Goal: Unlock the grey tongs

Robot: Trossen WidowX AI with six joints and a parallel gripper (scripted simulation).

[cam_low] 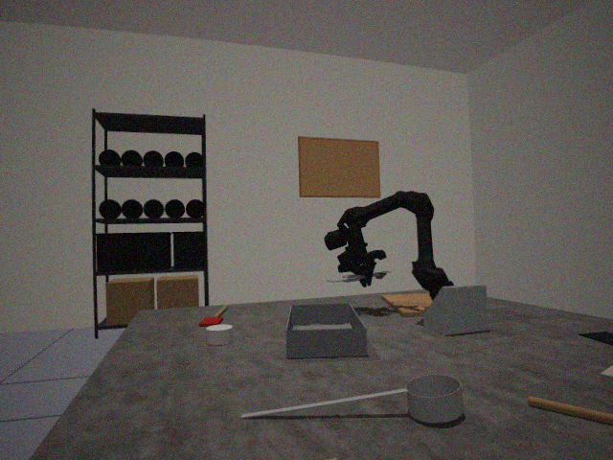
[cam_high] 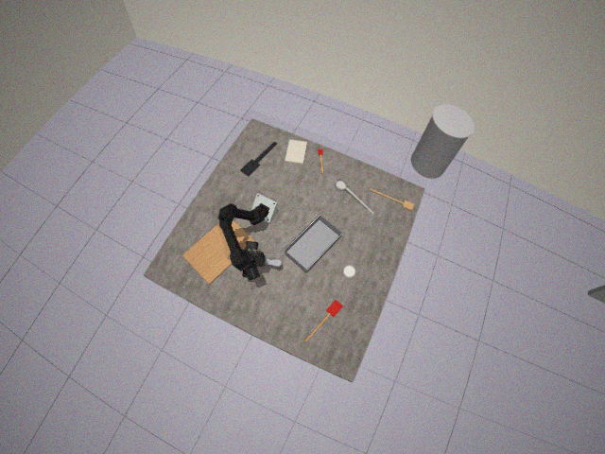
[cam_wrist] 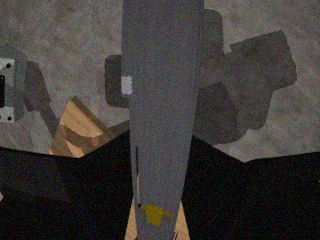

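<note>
At about seven o'clock from the tin [cam_high: 294, 242] [cam_low: 327, 345], seen in the exterior view as well apart from it, you have the tongs [cam_high: 273, 263] [cam_low: 341, 279] [cam_wrist: 162, 75] up in the air. Your claw [cam_high: 258, 258] [cam_low: 366, 283] [cam_wrist: 156, 134] is nearly closed, its fingers clamped on both sides of them.

So the pick-up is done. Unlocking looks to be left: the tongs lie roughly level, tips not pointing down, and seem closed, though you can't read the lock itself. You probably need to tip them down, squeeze, then carry them toward ten o'clock in the top view and lay them open on the board [cam_high: 210, 253] [cam_low: 408, 298] [cam_wrist: 75, 112].
</note>
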